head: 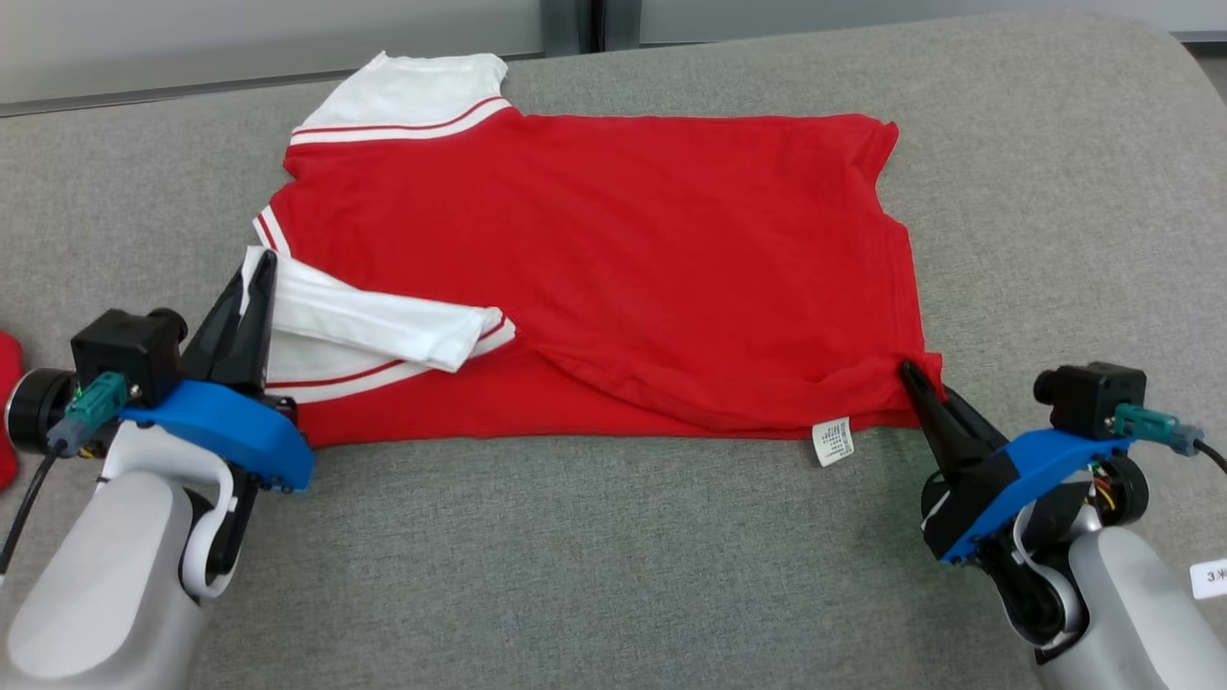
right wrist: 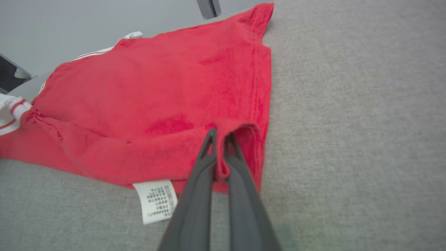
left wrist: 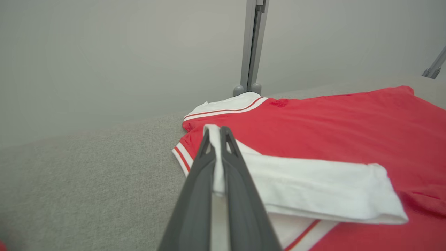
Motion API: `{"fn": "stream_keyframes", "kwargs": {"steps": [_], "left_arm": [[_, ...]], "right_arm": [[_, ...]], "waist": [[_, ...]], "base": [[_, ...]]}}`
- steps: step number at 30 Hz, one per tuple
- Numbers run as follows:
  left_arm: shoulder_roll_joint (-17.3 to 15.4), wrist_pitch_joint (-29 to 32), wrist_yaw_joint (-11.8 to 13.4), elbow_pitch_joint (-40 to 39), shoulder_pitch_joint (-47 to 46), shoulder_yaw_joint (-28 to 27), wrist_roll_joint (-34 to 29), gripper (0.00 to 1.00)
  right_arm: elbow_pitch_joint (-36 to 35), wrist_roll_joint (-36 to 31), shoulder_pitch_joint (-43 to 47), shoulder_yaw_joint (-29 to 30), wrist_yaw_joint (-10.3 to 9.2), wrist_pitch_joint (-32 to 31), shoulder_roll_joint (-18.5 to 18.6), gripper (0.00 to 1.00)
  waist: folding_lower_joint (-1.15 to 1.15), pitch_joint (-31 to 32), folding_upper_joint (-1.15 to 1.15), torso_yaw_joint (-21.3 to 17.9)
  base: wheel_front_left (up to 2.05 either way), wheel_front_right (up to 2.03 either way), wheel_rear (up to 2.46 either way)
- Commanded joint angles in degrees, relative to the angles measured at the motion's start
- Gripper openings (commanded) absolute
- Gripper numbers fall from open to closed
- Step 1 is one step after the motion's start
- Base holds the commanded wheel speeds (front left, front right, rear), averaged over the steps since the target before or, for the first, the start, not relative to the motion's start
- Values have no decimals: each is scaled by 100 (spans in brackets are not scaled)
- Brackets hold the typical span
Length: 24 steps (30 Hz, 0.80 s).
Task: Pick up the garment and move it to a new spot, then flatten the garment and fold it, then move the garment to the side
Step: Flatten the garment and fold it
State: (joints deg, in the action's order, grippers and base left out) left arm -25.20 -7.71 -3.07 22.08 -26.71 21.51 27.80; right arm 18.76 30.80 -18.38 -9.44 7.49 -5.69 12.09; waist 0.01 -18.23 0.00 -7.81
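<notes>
Grey fabric surface (head: 613, 575) bears garment (head: 623, 259); pale wall (left wrist: 104, 52).

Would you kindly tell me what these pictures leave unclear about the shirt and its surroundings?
The care label, head view: print too small to read.
The red thing, head view: cut off by the left edge; unidentifiable.
The white tag, head view: cut off by the right edge, writing incomplete.
The shirt underside, every view: hidden against the grey cushion.

The white care label (head: 833, 442) on the near hem of the red shirt (head: 613, 259) carries print too small to read. A white tag (head: 1210, 578) at the near right edge starts with "3".
</notes>
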Motion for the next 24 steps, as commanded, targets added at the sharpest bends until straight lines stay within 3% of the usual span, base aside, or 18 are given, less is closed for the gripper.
{"fn": "stream_keyframes", "kwargs": {"steps": [1, 3, 4, 6, 7, 8, 9, 17, 24], "left_arm": [[24, -20, -41, 110, -155, 38, 0, 0], [62, -43, -94, 326, -292, 92, -25, 0], [80, -68, -107, 427, -355, 108, -38, 0], [127, -144, -140, 616, -475, 153, -49, 0], [153, -192, -140, 698, -510, 174, -61, 38], [193, -266, -143, 782, -540, 172, -46, 94], [222, -317, -143, 857, -563, 178, -49, 100], [354, -664, -73, 1151, -199, 85, -1, 100], [344, -707, 46, 970, 520, 14, 112, 100]], "right_arm": [[62, 10, -144, -31, 1, 41, 3, 0], [176, 49, -256, -56, 1, 103, -12, 0], [221, 61, -304, -72, 1, 143, -15, 11], [315, 53, -386, -80, 1, 253, -20, 75], [337, 56, -401, -94, 1, 333, -24, 100], [367, 62, -403, -82, 1, 402, -22, 100], [380, 41, -398, -74, 1, 492, -2, 100], [477, -181, 61, 35, 1, 788, 217, 100], [203, -353, 655, 244, 1, 634, 297, 100]], "waist": [[-1, -31, 0, 12], [-1, -61, 0, 16], [-1, -73, 0, 17], [-1, -80, 0, 27], [-1, -73, 0, 35], [-1, -54, 0, 48], [-1, -33, 0, 61], [-1, 314, 0, 157], [-1, 483, 0, 212]], "base": [[0, 0, 0], [0, 0, 0], [0, 0, 0], [0, 0, 0], [0, 0, 0], [0, 0, 0], [0, 0, 0], [0, 0, 0], [0, 0, 0]]}}
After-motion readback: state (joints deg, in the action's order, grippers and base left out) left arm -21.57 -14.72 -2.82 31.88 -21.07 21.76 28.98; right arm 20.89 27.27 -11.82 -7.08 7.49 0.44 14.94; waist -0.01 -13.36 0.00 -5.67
